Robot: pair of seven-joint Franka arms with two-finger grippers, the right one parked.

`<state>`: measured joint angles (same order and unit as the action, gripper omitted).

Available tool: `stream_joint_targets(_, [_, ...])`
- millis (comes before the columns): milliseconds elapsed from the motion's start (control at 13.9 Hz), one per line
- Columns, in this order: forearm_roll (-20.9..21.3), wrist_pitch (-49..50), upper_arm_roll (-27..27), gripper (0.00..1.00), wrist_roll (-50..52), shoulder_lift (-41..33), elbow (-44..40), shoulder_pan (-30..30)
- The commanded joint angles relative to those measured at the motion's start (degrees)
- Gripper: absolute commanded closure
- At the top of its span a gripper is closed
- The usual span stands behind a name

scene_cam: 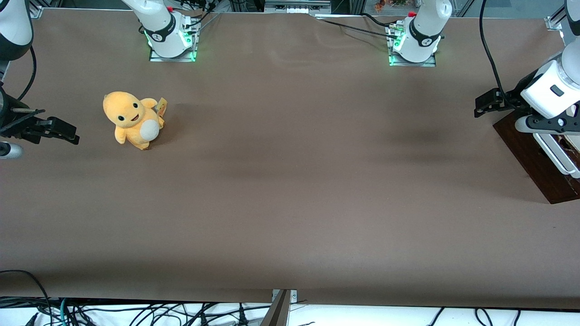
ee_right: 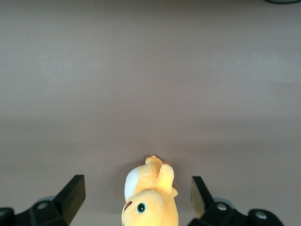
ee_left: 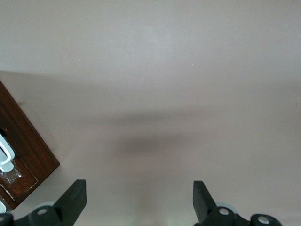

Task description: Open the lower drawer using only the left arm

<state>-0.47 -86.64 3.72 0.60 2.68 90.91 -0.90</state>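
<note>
We hover gripper (ee_left: 137, 200) above bare table (scene_cam: 290, 181), fingers (ee_left: 73, 200) spread wide, holding nothing. Drawer (scene_cam: 539, 165) at working arm's end of table, just beside gripper — not yet touched. Approach step. Next we must turn toward white handle (ee_left: 4, 155) and straddle it.

The front view looks steeply down from high above the near edge of the brown table (scene_cam: 290, 190), taking in its whole width, with both arm bases at the edge farthest from the camera. The left wrist view faces down past the wide-open gripper (ee_left: 139, 200) at bare tabletop and a corner of the cabinet (ee_left: 21, 150), which the front view shows at the working arm's end. The right wrist view looks down closely on the yellow plush toy (ee_right: 150, 197), shared with the front view.
</note>
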Motion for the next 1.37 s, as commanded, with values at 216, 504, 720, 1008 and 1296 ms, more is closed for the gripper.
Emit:
stream_joint_targets(216, [-1.6, -0.6, -0.2, 0.00, -1.6, 0.5, 0.0, -0.5])
stream_joint_targets(504, [-1.6, -0.6, -0.2, 0.00, -1.6, 1.0, -0.1, -0.8])
stream_joint_targets(720, [-1.6, -0.5, -0.3, 0.00, -1.6, 1.0, -0.2, -1.0])
stream_joint_targets(1008, [-1.6, -0.5, -0.2, 0.00, -1.6, 1.0, -0.2, -1.4])
stream_joint_targets(1296, [-1.6, -0.5, -0.2, 0.00, -1.6, 1.0, -0.2, -1.5])
